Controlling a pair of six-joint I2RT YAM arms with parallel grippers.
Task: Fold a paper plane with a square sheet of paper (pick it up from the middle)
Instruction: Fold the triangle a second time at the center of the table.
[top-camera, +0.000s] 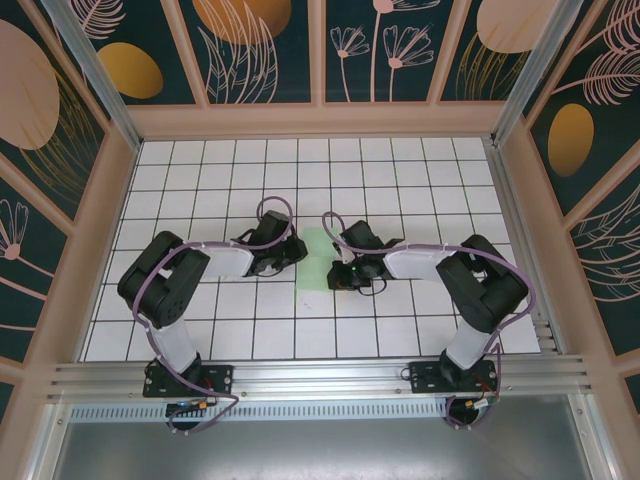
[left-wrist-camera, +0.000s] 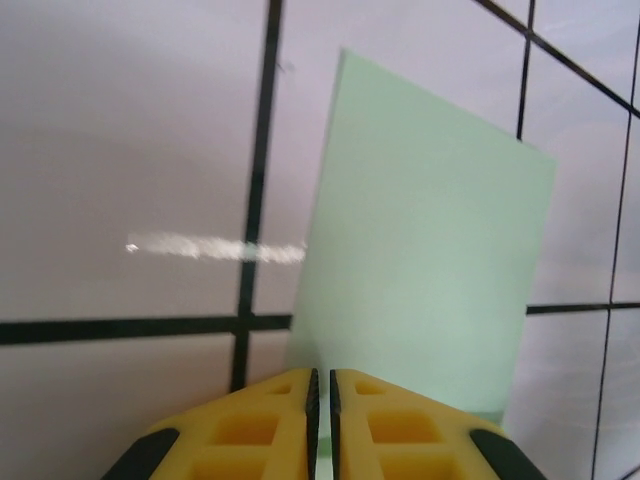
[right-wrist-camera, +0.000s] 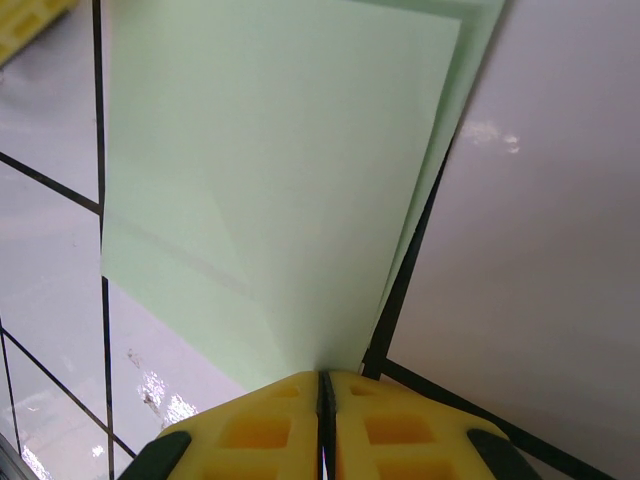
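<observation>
Pinching the paper (right-wrist-camera: 270, 170), right gripper (right-wrist-camera: 322, 378); left gripper (left-wrist-camera: 322, 375) slightly open at its edge

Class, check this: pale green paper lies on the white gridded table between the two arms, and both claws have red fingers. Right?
Not quite: the fingers are yellow, not red, as both wrist views show. The paper does lie on the table between the left arm and the right arm.

A smooth, matt finish is shown by the thin pale mint-green sheet of paper (right-wrist-camera: 270, 180), faintly creased, while the white black-gridded table top (left-wrist-camera: 130, 150) is seen to be glossy, with glare caught on it. The blocky yellow fingers (left-wrist-camera: 250, 430) of the left gripper (left-wrist-camera: 322, 375) are formed of matt plastic, and the long silvery rail (top-camera: 320, 376) is made of brushed metal.
</observation>
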